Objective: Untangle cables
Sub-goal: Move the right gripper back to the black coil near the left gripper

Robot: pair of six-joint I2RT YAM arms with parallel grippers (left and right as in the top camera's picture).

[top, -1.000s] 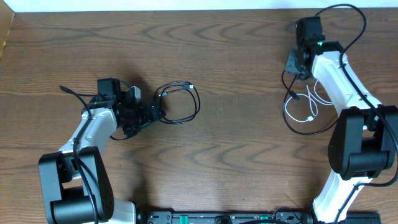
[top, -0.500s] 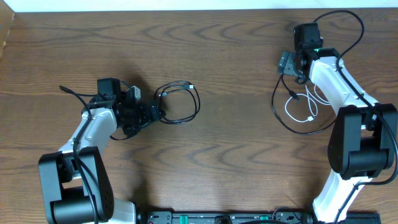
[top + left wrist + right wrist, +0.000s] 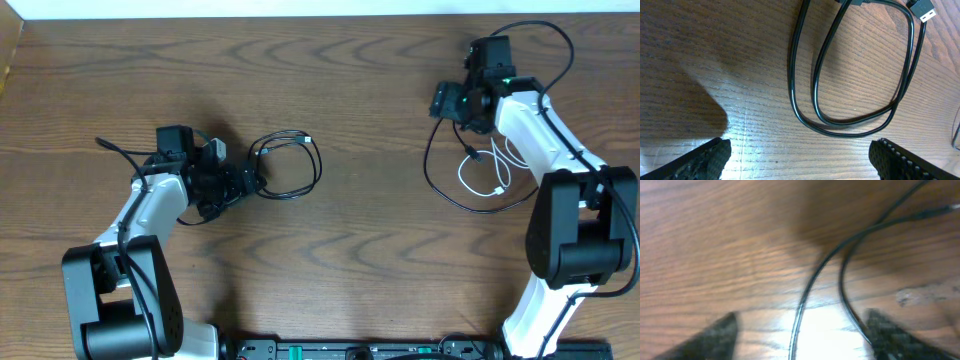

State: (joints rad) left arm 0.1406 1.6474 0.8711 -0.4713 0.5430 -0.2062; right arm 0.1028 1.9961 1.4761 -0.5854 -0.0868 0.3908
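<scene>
Cables lie in two groups: black cable coiled just beside the left gripper, white cable against another black one near the right gripper. Both grippers stand wide open, holding nothing. Best to lift clear slowly and straight, so no finger snags a loop.

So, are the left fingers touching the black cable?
Apart. The left wrist view shows the black cable lying between the open left fingers, with bare table separating it from each one.

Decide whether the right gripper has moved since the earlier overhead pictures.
Yes. The right gripper has shifted to its left in the overhead view, away from the white cable, which has stayed put.
</scene>
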